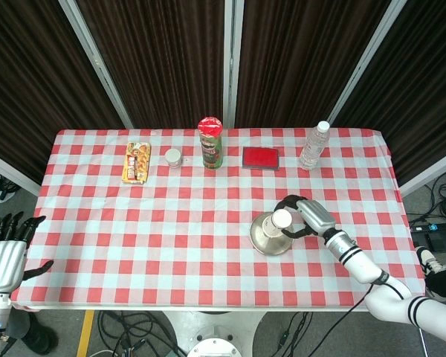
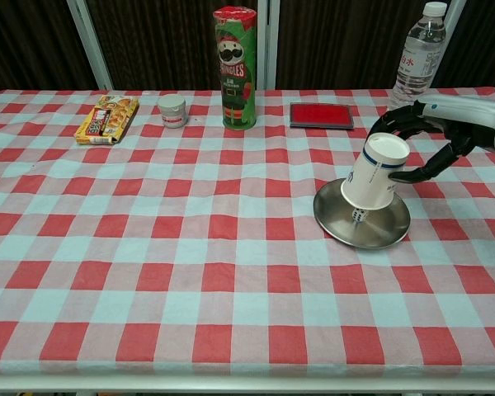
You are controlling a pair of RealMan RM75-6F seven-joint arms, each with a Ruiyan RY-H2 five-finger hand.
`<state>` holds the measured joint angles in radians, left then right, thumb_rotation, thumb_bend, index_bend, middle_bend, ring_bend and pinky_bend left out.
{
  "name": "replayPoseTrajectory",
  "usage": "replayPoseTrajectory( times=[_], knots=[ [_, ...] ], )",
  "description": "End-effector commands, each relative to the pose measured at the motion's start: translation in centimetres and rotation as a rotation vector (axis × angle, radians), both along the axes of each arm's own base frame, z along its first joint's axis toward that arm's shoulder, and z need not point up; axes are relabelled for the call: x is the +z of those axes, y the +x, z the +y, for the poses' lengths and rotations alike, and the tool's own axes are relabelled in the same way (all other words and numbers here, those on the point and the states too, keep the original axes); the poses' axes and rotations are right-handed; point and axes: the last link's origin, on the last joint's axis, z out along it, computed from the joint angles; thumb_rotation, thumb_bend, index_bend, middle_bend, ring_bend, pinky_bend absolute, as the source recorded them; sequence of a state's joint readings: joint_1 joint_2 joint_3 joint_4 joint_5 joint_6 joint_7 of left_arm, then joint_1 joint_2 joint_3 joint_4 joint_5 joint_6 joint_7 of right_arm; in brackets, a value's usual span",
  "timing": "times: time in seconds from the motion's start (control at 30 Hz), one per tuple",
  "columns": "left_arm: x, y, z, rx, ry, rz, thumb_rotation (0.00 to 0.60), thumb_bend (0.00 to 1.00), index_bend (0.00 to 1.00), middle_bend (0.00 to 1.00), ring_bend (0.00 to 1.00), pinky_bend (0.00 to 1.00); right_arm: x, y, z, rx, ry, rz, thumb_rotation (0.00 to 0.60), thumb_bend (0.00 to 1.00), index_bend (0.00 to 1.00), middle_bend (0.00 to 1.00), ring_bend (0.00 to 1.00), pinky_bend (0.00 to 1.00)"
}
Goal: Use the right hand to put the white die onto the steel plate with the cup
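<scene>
My right hand (image 2: 436,134) grips a white paper cup (image 2: 376,172) that is upside down and tilted, its mouth low over the steel plate (image 2: 389,233). The white die (image 2: 359,215) lies on the plate and peeks out just under the cup's rim. In the head view the cup (image 1: 280,222) covers the die, and the right hand (image 1: 306,216) sits at the plate's (image 1: 261,242) right edge. My left hand (image 1: 4,256) hangs off the table's left side, fingers apart and holding nothing.
Along the back stand a green Pringles can (image 2: 235,68), a water bottle (image 2: 417,51), a flat red box (image 2: 321,115), a small white jar (image 2: 172,110) and a snack pack (image 2: 107,118). A red-checked cloth covers the table.
</scene>
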<state>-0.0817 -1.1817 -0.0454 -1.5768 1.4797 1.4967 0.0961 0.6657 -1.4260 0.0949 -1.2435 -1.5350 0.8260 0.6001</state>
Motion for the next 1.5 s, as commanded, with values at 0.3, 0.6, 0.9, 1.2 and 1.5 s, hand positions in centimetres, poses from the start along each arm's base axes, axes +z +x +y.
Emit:
replayPoseTrajectory(
  times=[0.3, 0.6, 0.9, 1.2, 1.5],
  knots=[
    [-0.1, -0.4, -0.5, 0.015, 0.003, -0.010, 0.600, 0.00, 0.15, 0.19, 0.05, 0.04, -2.4, 0.2, -0.1, 0.080, -0.010, 0.119, 0.600, 0.23, 0.46, 0.32, 0.13, 0.16],
    [-0.1, -0.6, -0.6, 0.019, 0.005, -0.015, 0.600, 0.00, 0.15, 0.19, 0.05, 0.04, -3.1, 0.9, 0.9, 0.097, 0.014, 0.056, 0.600, 0.23, 0.40, 0.30, 0.11, 0.14],
    [-0.1, -0.6, -0.4, 0.014, 0.002, -0.014, 0.600, 0.00, 0.15, 0.19, 0.05, 0.04, -2.9, 0.2, -0.3, 0.070, 0.001, 0.072, 0.600, 0.24, 0.40, 0.30, 0.11, 0.14],
    [0.0, -0.6, -0.4, 0.014, 0.008, -0.016, 0.600, 0.00, 0.15, 0.19, 0.05, 0.04, -3.2, 0.6, 1.3, 0.104, 0.054, 0.007, 0.600, 0.24, 0.40, 0.30, 0.11, 0.14],
    [0.1, -0.6, -0.4, 0.013, 0.012, -0.017, 0.600, 0.00, 0.15, 0.19, 0.05, 0.04, -3.2, -0.1, -0.8, 0.048, -0.006, 0.024, 0.600, 0.25, 0.40, 0.31, 0.11, 0.14]
  ],
)
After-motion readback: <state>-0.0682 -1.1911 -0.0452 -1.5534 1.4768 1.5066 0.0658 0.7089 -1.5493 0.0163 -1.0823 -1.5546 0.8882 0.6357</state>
